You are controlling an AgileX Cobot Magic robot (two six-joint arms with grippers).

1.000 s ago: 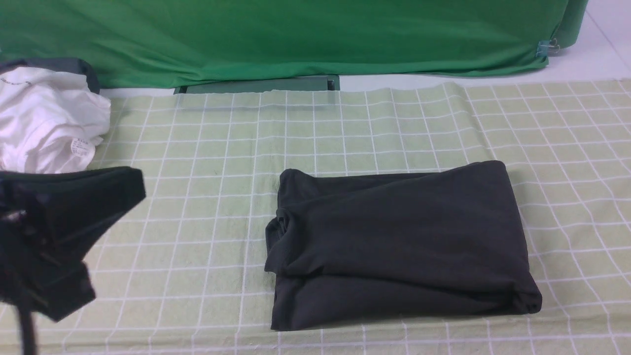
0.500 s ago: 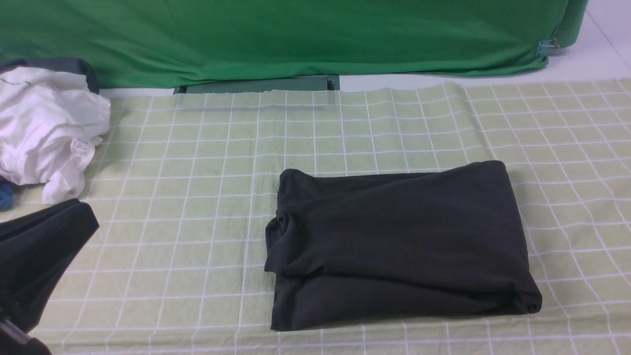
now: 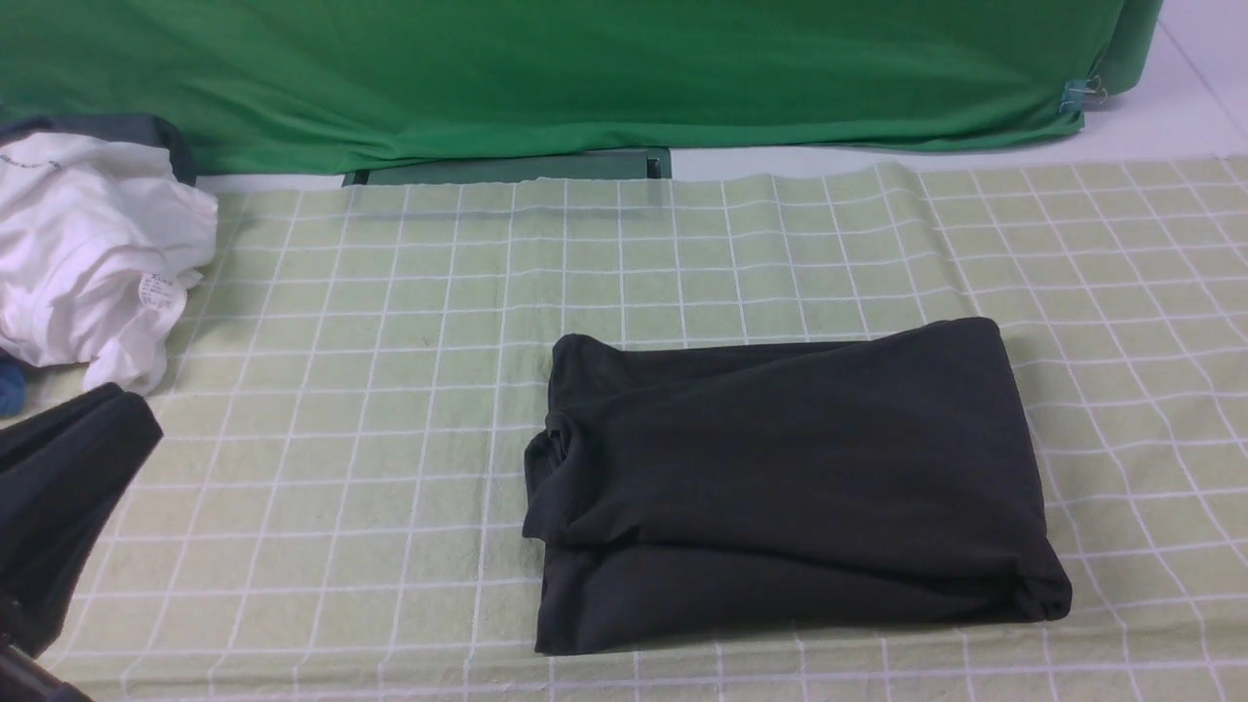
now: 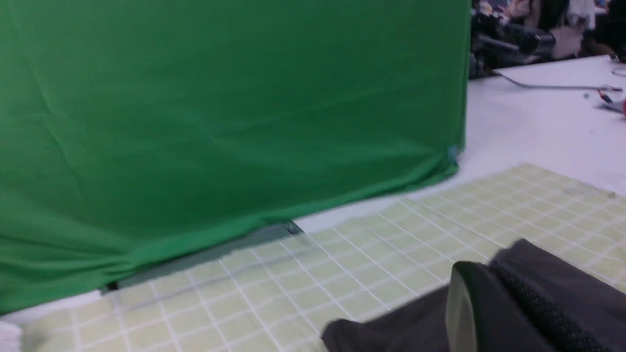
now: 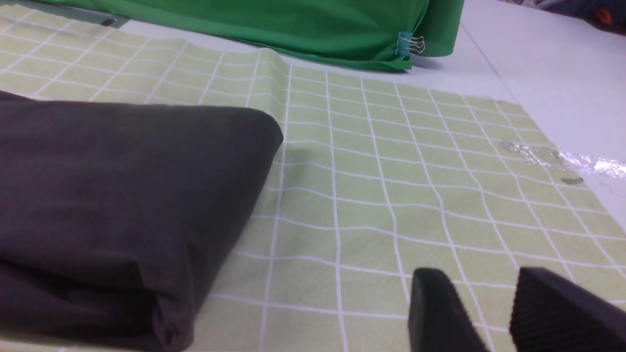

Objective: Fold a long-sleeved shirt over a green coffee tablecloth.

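The long-sleeved shirt (image 3: 790, 478) lies folded into a dark charcoal rectangle on the green coffee tablecloth (image 3: 390, 341), right of centre. My left gripper (image 3: 117, 419) hangs well above the table at the left edge of the front view, well clear of the shirt. In the left wrist view its jaws (image 4: 491, 269) are shut with nothing between them. My right gripper (image 5: 481, 281) does not show in the front view. Its wrist view has it open and empty over bare tablecloth (image 5: 391, 171), beside the shirt's folded edge (image 5: 122, 186).
A crumpled white garment (image 3: 88, 253) sits at the cloth's far left. A deep green backdrop (image 3: 585, 78) closes the back, held by a binder clip (image 3: 1077, 95). White tabletop (image 3: 1180, 107) lies beyond the cloth on the right, with shiny tape (image 5: 562, 159) at its edge.
My left gripper has drawn back down and to the left, uncovering more of the white garment. The folded shirt has not moved.
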